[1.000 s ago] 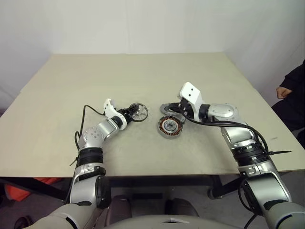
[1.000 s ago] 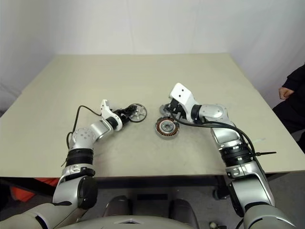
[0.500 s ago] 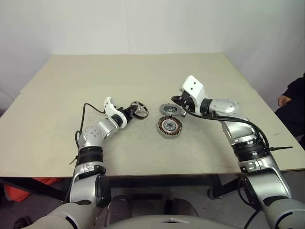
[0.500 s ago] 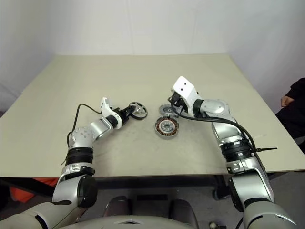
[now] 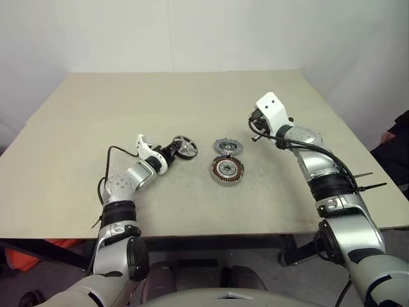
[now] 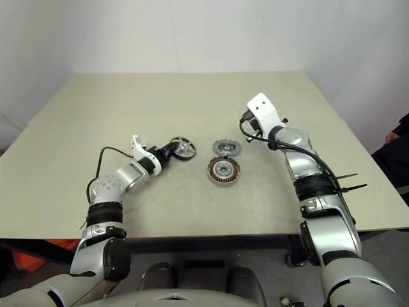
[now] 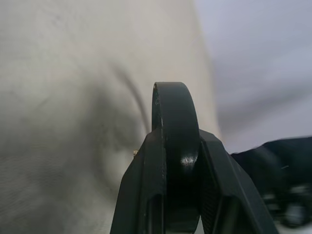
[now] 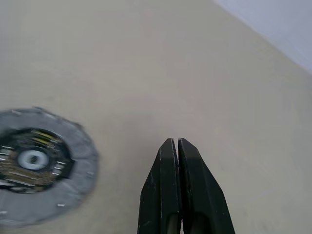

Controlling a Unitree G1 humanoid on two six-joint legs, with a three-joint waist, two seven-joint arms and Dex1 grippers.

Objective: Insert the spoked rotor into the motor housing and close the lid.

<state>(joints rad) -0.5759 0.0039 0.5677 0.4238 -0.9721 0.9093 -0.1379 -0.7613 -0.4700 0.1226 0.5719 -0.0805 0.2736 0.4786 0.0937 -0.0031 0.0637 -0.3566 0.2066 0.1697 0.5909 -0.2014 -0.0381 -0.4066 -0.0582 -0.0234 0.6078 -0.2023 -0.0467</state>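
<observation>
The spoked rotor [image 5: 186, 146] is a shiny silver wheel, tilted up on edge left of centre on the table. My left gripper [image 5: 175, 149] is shut on its rim; the left wrist view shows the rotor [image 7: 175, 122] edge-on between the fingers. The motor housing [image 5: 227, 170], a grey cup with copper windings, sits at the table's middle. The lid [image 5: 227, 147], a notched grey disc, lies flat just beyond it and shows again as the lid [image 8: 34, 165] in the right wrist view. My right gripper [image 5: 253, 126] hangs shut and empty above the table, right of the lid.
The beige table [image 5: 192, 96] stretches bare beyond and to both sides of the parts. A person's dark sleeve and hand [image 5: 396, 131] show at the far right, off the table's edge.
My left gripper has closed on the rotor. My right gripper has pulled back to the right, away from the lid, which now lies uncovered.
</observation>
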